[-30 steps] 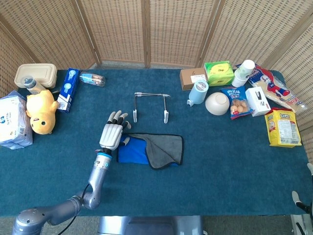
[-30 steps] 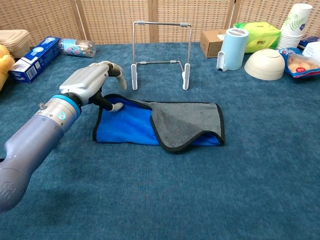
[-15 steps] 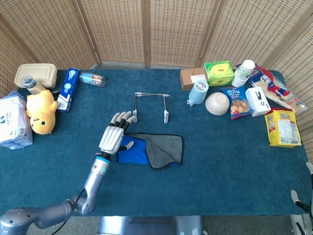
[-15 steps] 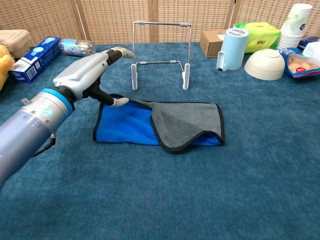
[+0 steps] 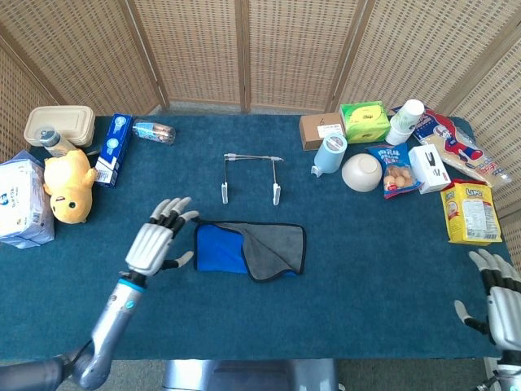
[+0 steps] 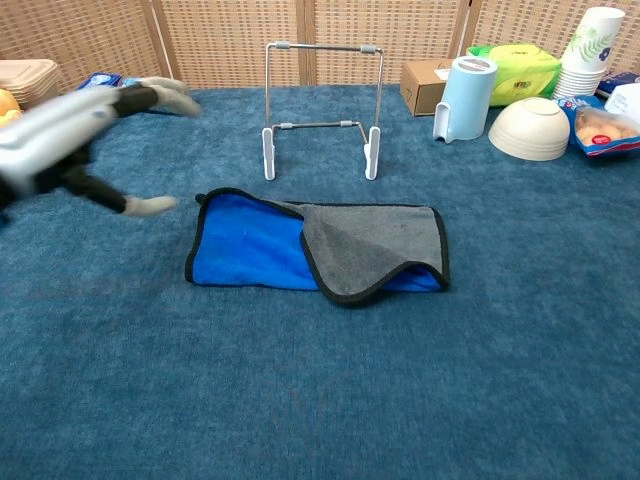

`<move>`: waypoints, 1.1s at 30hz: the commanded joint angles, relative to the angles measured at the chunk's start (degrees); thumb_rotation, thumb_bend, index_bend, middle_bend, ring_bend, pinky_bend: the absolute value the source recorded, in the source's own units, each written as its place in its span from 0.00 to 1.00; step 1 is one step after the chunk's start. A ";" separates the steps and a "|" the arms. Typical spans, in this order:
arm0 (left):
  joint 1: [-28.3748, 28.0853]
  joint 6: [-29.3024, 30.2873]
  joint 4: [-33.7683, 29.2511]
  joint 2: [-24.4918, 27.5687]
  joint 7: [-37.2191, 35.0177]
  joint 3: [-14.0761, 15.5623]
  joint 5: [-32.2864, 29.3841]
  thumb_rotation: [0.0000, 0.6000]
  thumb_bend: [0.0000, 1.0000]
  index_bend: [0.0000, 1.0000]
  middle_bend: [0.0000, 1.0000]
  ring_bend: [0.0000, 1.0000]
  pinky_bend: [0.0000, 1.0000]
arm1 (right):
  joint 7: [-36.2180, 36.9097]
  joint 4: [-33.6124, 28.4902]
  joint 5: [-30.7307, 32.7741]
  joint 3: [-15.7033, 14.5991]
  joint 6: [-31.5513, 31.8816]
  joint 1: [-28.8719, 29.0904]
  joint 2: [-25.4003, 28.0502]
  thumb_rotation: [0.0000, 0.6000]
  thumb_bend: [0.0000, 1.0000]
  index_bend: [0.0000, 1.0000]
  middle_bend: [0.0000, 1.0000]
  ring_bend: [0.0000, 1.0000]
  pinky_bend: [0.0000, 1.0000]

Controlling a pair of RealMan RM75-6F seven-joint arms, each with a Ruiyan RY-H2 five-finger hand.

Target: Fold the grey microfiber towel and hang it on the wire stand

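Note:
The towel [image 5: 251,248] [image 6: 300,248] lies flat in the middle of the blue table, its grey right half [image 6: 375,245] folded over the blue side. Just behind it stands the wire stand [image 5: 251,175] [image 6: 322,105], with nothing hanging on it. My left hand [image 5: 156,241] [image 6: 80,135] hovers to the left of the towel, clear of it, fingers spread and holding nothing; it is blurred in the chest view. My right hand [image 5: 501,301] shows at the bottom right corner of the head view, fingers apart, holding nothing.
A yellow plush [image 5: 69,183], tissue pack [image 5: 20,204], blue box [image 5: 112,148] and lidded container [image 5: 57,124] crowd the left side. A jug [image 5: 330,153], bowl [image 5: 361,172], cups [image 5: 404,120], boxes and snack bags [image 5: 468,212] fill the right back.
My left hand has lifted off the towel's left edge and swung away to the left. My right hand has come into view at the bottom right. The towel has not moved.

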 commanded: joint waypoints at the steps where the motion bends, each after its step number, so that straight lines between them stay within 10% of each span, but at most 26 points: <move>1: 3.16 2.59 -3.13 4.17 0.48 2.53 1.25 1.00 0.34 0.19 0.06 0.00 0.00 | 0.71 -0.40 -1.67 0.31 -2.14 2.15 -0.19 1.00 0.28 0.12 0.09 0.00 0.00; 33: 21.54 20.83 -3.60 17.08 -8.88 8.25 7.03 1.00 0.34 0.29 0.13 0.00 0.00 | -5.47 -3.75 -6.95 -0.26 -19.76 19.28 -9.17 1.00 0.24 0.14 0.10 0.00 0.00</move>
